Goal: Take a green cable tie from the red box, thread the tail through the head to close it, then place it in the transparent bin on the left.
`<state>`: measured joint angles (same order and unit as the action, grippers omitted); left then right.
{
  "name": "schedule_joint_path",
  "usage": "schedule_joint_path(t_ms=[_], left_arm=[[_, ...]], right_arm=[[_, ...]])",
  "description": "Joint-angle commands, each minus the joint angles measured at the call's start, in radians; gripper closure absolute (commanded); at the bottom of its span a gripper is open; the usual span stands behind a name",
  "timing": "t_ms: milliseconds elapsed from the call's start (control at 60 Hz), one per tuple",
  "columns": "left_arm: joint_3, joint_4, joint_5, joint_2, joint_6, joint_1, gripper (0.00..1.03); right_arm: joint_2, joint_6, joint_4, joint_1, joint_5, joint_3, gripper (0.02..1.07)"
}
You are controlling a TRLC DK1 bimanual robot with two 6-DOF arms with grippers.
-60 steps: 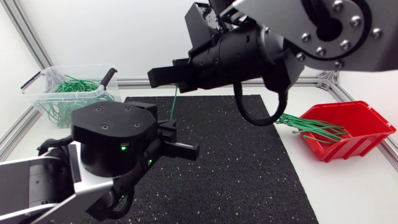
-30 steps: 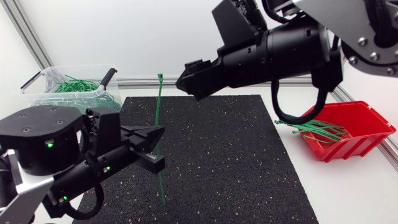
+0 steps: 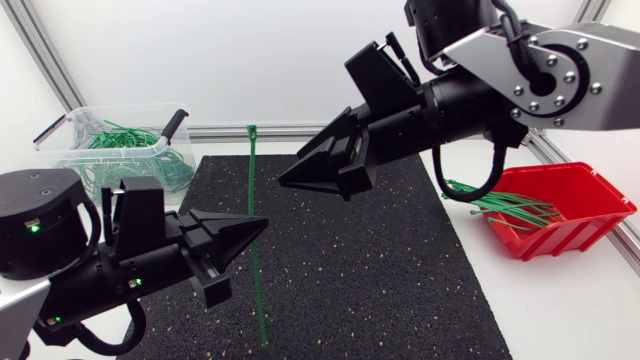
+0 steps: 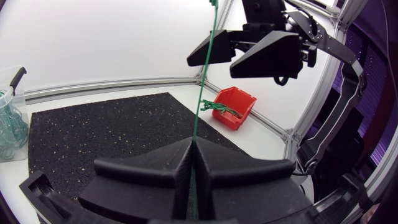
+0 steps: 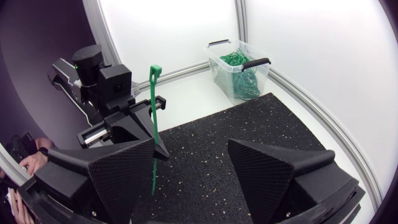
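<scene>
Our left hand [image 3: 246, 231] is clamped on the green cable tie [image 3: 250, 180]: in the left wrist view both fingers [image 4: 155, 171] sit pressed together w/ the strap coming up out of the seam btwn them. The grip is partway along the strap. The tie stands approx upright, square head at the upper end, tail hanging below the hand over the black mat [image 3: 380, 280]; we can't tell if the tip touches the mat. Our left arm comes in low from the side, hand pointing toward the middle of the bench [image 3: 560, 300].

Our right hand [image 3: 290, 180] is spread open, nothing in it. In the right wrist view its two wedge fingers [image 5: 267, 168] stand well apart, w/ the tie just beside the inner edge of one finger. From the head view a small gap shows btwn its tips & the strap, so no contact. It points at the upper part of the tie, above the left hand, and our right arm reaches in from higher up.

Further out: the red box [image 3: 570, 200] sits beside the mat's edge on the right-arm side, a bundle of green ties [image 3: 500, 205] sticking out of its open front. The transparent bin [image 3: 60, 135] sits at the mat's far corner on the left-arm side, w/ a heap of green ties inside & black handles on its rim.
</scene>
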<state>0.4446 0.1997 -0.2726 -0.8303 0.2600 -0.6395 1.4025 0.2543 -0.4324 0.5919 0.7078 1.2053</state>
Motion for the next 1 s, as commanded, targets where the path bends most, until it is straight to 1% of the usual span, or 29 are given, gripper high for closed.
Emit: schedule_joint_path(t_ms=[0,100,167,267,400,500,550,733,850,883,933,950,983], left_arm=[[-0.012,-0.008,-0.048,0.011,-0.016,0.026,1.00],[-0.012,-0.013,-0.096,0.013,-0.015,0.043,1.00],[-0.012,-0.014,-0.105,0.011,-0.015,0.043,1.00],[-0.010,-0.022,-0.128,0.010,-0.013,0.040,1.00],[-0.012,-0.023,-0.132,0.011,-0.013,0.020,1.00],[-0.017,-0.025,-0.137,0.016,-0.013,0.014,1.00],[-0.018,-0.028,-0.140,0.019,-0.013,0.012,1.00],[-0.023,-0.037,-0.145,0.030,-0.013,0.009,1.00],[-0.024,-0.045,-0.145,0.037,-0.013,-0.002,1.00],[-0.023,-0.046,-0.145,0.037,-0.013,-0.005,1.00],[-0.023,-0.046,-0.145,0.037,-0.013,-0.006,1.00],[-0.023,-0.048,-0.145,0.037,-0.013,-0.005,1.00],[-0.023,-0.049,-0.145,0.037,-0.013,-0.003,1.00]], right_arm=[[0.015,0.100,0.004,0.019,0.013,-0.030,0.20],[0.023,0.152,0.000,0.045,0.032,-0.038,0.20],[0.032,0.169,-0.005,0.060,0.050,-0.039,0.20],[0.050,0.178,-0.006,0.089,0.050,-0.039,0.21],[0.072,0.180,0.001,0.115,0.050,-0.029,0.32],[0.078,0.180,0.011,0.120,0.053,-0.026,0.43],[0.078,0.178,0.015,0.120,0.053,-0.026,0.46],[0.073,0.178,0.020,0.117,0.064,-0.024,0.65],[0.072,0.177,0.020,0.117,0.065,-0.027,0.66],[0.070,0.178,0.020,0.115,0.065,-0.026,0.72],[0.069,0.177,0.018,0.115,0.071,-0.026,0.87],[0.069,0.178,0.018,0.115,0.075,-0.026,0.90],[0.069,0.175,0.015,0.115,0.078,-0.024,0.90]])
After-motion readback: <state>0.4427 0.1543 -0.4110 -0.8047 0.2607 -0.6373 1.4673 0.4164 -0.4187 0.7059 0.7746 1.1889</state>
